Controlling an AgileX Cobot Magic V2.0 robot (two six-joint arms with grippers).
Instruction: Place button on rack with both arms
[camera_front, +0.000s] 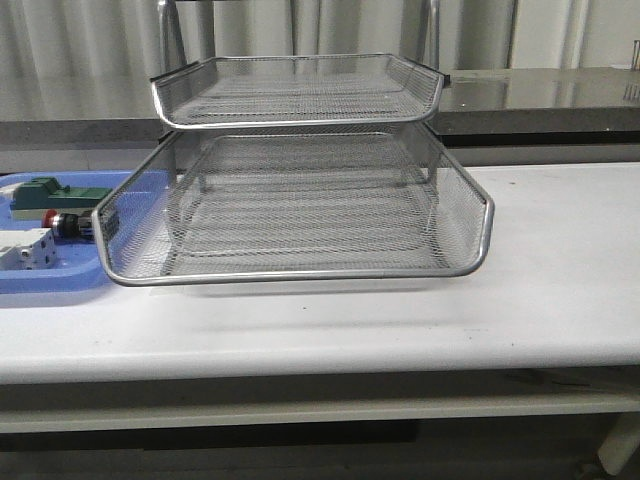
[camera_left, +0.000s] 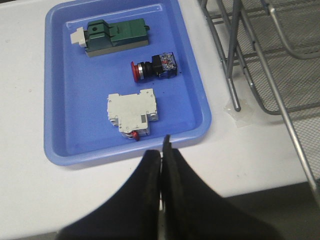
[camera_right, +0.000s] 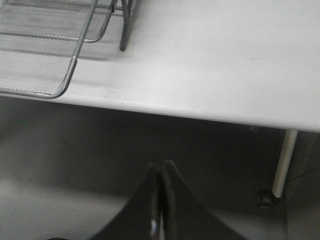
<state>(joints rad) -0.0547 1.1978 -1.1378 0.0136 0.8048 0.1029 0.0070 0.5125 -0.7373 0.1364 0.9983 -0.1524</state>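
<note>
The button, with its red head, black body and blue rear block, lies on its side in a blue tray; in the front view the button peeks out at the far left beside the rack. The silver wire-mesh rack stands mid-table, its lower tray slid forward; its legs and a mesh corner show in the wrist views. My left gripper hovers shut and empty over the tray's near rim. My right gripper is shut, held off the table's front edge over the floor.
In the blue tray also lie a green rectangular block and a white boxy component. A grey counter runs behind the table. A white table leg stands below the front edge. Neither arm appears in the front view.
</note>
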